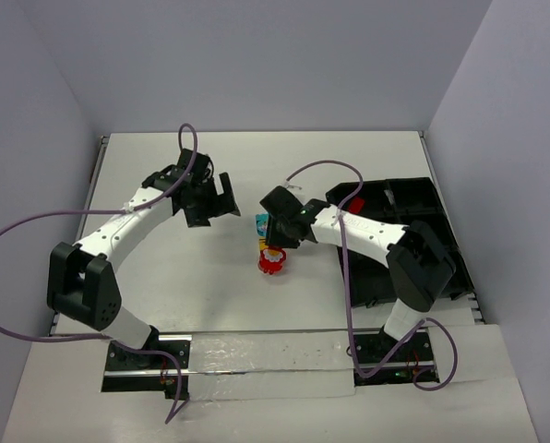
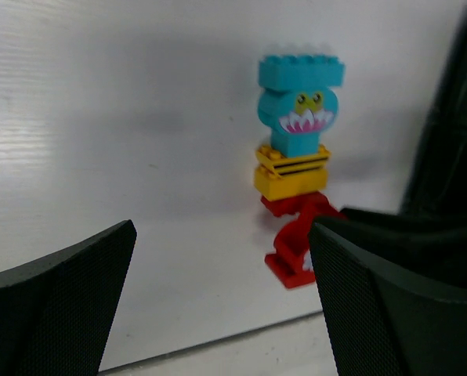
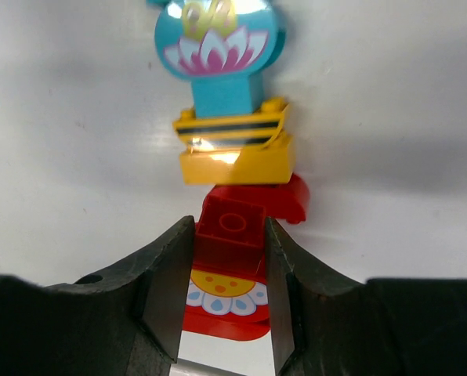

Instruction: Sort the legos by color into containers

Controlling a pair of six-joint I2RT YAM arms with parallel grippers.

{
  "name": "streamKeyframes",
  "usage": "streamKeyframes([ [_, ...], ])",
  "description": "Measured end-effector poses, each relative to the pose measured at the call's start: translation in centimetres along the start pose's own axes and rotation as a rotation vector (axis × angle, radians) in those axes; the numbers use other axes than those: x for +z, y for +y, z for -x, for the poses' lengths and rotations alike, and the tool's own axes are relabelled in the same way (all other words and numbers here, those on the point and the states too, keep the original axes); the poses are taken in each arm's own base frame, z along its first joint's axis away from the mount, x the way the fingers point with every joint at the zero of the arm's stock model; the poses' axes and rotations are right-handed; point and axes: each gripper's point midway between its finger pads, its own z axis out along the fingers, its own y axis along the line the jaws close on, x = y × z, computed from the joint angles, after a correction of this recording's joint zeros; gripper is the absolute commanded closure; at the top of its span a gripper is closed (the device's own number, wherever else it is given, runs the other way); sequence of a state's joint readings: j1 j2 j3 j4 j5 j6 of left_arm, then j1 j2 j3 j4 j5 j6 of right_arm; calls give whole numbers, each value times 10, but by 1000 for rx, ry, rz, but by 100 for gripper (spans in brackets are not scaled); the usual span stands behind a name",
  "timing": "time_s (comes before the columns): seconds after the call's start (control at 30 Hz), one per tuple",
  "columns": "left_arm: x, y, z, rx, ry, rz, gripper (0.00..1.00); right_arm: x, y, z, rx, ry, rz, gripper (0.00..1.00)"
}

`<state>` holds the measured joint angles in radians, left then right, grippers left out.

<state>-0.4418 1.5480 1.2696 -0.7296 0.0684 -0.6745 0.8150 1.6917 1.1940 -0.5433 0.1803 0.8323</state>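
**Ana:** Start at the left. How does that arm stand?

**Ben:** The left gripper (image 1: pixel 227 197) is over the white table (image 1: pixel 146 171), left of centre. Its two black fingers (image 2: pixel 61 305) are spread wide. It grips nothing and is well apart from the legos. Its wrist camera looks between those fingers at the bricks.

**Ana:** Where do the legos lie?

**Ben:** Near the middle of the table, slightly toward the right edge. They lie flat in one short row, touching end to end, running from the far edge toward the near one. Farthest back is a cyan-blue plastic brick (image 2: pixel 300 106) with a rounded part printed in pink and white. Against it sits a yellow-orange plastic brick (image 3: pixel 233 153) with black stripes. Nearest the arm bases is a red plastic brick (image 3: pixel 232 235).

**Ana:** And the right arm?

**Ben:** The right gripper (image 1: pixel 275 247) reaches in over the near end of that row. In its wrist view the two fingers press on opposite sides of the red plastic brick, pinching it. A white and orange petal mark shows on the red piece between them. The cyan-blue and yellow-orange bricks lie just beyond the fingertips, untouched by them.

**Ana:** The containers?

**Ben:** A black plastic tray (image 1: pixel 406 196) of joined open bins lies along the right edge of the table, well apart from the bricks. The right arm hides part of it. I cannot tell what is inside the bins.
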Motion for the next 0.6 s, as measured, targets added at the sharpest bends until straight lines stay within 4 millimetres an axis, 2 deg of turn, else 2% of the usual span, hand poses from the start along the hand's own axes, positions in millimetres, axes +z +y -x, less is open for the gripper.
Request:
streamKeyframes([
  [0.17, -2, -22, -33, 25, 82, -216, 1, -4, -4, 28, 70, -20, 26, 55],
  [0.37, -3, -44, -63, 7, 160, -440, 1, -21, -2, 61, 128, -65, 83, 55],
  [0.6, -10, -69, -64, 25, 161, -577, 1, -31, 10, 72, 135, -74, 131, 55],
])
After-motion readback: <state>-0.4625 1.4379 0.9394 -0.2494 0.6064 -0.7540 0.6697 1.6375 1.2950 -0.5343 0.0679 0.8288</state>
